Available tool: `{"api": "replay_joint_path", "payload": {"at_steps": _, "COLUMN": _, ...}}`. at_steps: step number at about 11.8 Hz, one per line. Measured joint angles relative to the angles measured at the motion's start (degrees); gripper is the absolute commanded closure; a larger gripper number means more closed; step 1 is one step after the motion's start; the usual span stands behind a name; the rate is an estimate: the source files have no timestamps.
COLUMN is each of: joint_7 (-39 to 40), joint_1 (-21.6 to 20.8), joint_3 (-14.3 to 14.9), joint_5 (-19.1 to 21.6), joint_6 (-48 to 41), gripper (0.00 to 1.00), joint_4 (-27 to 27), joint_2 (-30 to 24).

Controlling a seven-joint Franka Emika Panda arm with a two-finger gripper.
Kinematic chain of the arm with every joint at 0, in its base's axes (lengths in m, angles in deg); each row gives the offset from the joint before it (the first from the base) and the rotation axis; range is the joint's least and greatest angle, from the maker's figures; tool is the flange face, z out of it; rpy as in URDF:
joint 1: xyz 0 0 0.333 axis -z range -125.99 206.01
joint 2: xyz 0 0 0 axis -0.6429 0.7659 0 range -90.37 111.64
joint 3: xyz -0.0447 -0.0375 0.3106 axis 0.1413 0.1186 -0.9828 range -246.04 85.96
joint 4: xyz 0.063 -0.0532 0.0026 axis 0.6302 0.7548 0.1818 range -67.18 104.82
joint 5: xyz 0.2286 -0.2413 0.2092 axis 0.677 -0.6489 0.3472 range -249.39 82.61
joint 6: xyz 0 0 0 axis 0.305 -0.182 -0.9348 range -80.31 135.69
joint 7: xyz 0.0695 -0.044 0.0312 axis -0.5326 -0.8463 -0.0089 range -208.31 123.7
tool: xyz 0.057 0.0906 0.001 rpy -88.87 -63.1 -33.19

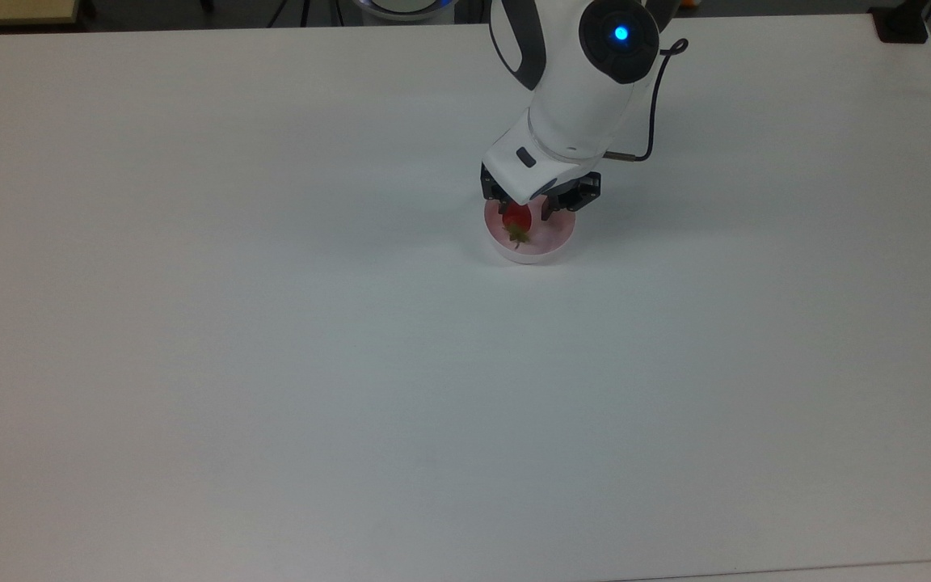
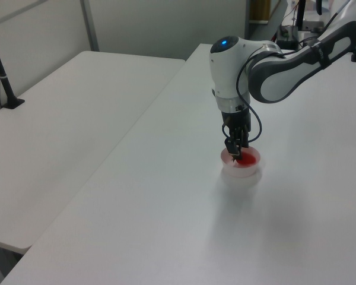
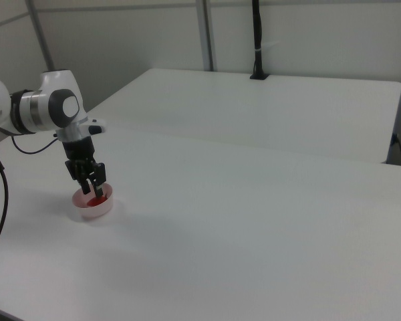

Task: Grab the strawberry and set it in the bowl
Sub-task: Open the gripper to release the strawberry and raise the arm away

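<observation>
The gripper (image 1: 525, 212) points straight down into the bowl (image 1: 556, 241). Its two fingers are spread apart, one on each side of the strawberry (image 1: 517, 218), and they do not squeeze it. In the top view the strawberry lies inside the bowl, in the part nearer the top view's left, with its green leafy end pointing toward the near edge of the table (image 1: 271, 364).

In the left view the gripper (image 2: 235, 153) reaches down past the rim of the bowl (image 2: 250, 171), and some red shows inside the pink wall. In the right view the gripper (image 3: 93, 190) is also down in the bowl (image 3: 97, 207), and red glows through the bowl's side.

The bowl stands on the white table, closer to the far edge than to the near edge in the top view, and a bit to the right of the middle. A black cable (image 1: 658, 89) loops beside the white arm (image 1: 587, 89), which has a blue light on it.

A second white table (image 2: 65, 119) stands beside the first one.
</observation>
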Motion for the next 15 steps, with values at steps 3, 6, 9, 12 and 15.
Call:
{"api": "replay_joint_path", "payload": {"at_steps": 3, "joint_7": -0.04, "joint_1": 0.07, "joint_3": 0.03, "joint_5": 0.00, "joint_6": 0.00, "gripper": 0.00, "joint_4": -0.76, "joint_2": -0.26}}
{"api": "replay_joint_path", "payload": {"at_steps": 6, "joint_7": 1.25, "joint_1": 0.84, "joint_3": 0.46, "joint_5": -0.17, "joint_6": -0.64, "gripper": 0.00, "joint_4": -2.70, "joint_2": -3.23}}
{"api": "replay_joint_path", "payload": {"at_steps": 9, "joint_7": 10.05, "joint_1": 4.33, "joint_3": 1.16, "joint_5": -0.13, "joint_6": -7.79, "gripper": 0.00, "joint_4": -3.11, "joint_2": -10.78}}
{"api": "replay_joint_path", "payload": {"at_steps": 12, "joint_7": 17.24, "joint_1": 8.24, "joint_3": 2.25, "joint_5": 2.38, "joint_6": -14.47, "gripper": 0.00, "joint_4": -4.40, "joint_2": -15.77}}
{"api": "replay_joint_path", "payload": {"at_steps": 15, "joint_7": 19.03, "joint_1": 8.25, "joint_3": 5.80, "joint_5": 3.64, "joint_6": -16.92, "gripper": 0.00, "joint_4": -5.06, "joint_2": -18.44}}
